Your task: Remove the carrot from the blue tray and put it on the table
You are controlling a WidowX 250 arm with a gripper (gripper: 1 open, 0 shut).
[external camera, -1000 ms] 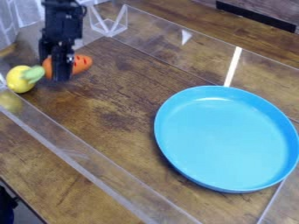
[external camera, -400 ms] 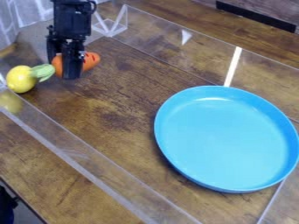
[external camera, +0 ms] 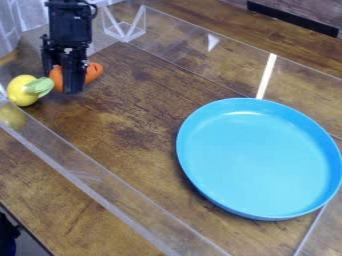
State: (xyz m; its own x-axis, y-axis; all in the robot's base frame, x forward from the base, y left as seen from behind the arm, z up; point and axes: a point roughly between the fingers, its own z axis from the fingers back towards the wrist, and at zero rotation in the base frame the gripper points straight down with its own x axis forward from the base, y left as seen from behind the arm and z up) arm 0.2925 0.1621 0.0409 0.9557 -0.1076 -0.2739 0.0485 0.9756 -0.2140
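My end effector (external camera: pixel 64 78) is down at the far left of the tabletop (external camera: pixel 134 110), closed tight around the carrot (external camera: pixel 88 71); the orange body pokes out on both sides of the black fingers, the rest is hidden, so I can't tell whether the carrot touches the wood yet; a yellow ball (external camera: pixel 22 90) with a bit of green against it sits just beside my fingers on the left, that green is the carrot's leafy top; blue tray (external camera: pixel 258 157) lies well apart at the lower right, nothing in it; so the carrot is out of the tray and low over the wood, judged near the release step; handling guess: small hollow plastic toy, light, stiff, smooth skin a bit slippery, not fragile; stubby rounded shape may roll once let go, maybe nudge the ball; best hold is across the thick middle of the body, not the leafy end, which looks thin; release should be low and gentle so it stays put.
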